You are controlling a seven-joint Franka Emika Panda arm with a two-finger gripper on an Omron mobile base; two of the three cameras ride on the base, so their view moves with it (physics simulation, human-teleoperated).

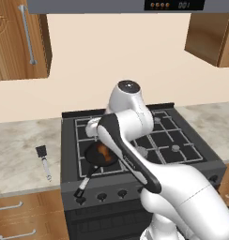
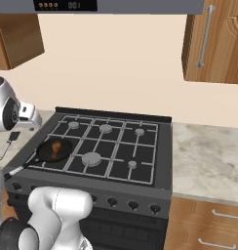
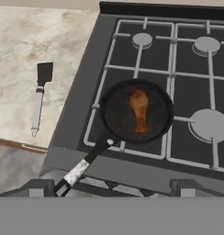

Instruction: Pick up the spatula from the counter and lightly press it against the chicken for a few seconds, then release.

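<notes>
On the far left, the pale marbled stone counter (image 3: 19, 41) carries the task's tool: a small spatula with a black square blade and a slim grey handle (image 3: 39, 97). It lies flat, blade towards the wall and handle towards the near edge, just left of the cooker and well apart from the pan. Nothing touches it, so the pick-up has not begun.

To its right stands the dark grey gas stove with pale grey grates (image 3: 187, 59). On its near-left burner sits the round black frying pan (image 3: 114, 120), its black and silver handle sticking out over the front edge. Inside the pan, slightly right of centre, lies the browned chicken drumstick (image 3: 139, 110).

The two-finger gripper (image 3: 111, 189) hangs above the stove's front edge, looking down over pan and counter together. Its dark fingertips (image 3: 40, 187) stand wide apart at the bottom of the hand view with nothing between them, so the pincer is released and empty.

Further right are the remaining burners, and beyond them, in the right base view, a second stretch of marbled counter (image 2: 206, 156).

By my reading, every step is ahead: reach left and down to the spatula, close on its handle, lift it, carry it right to the pan, press lightly on the drumstick, hold briefly, then let go.
</notes>
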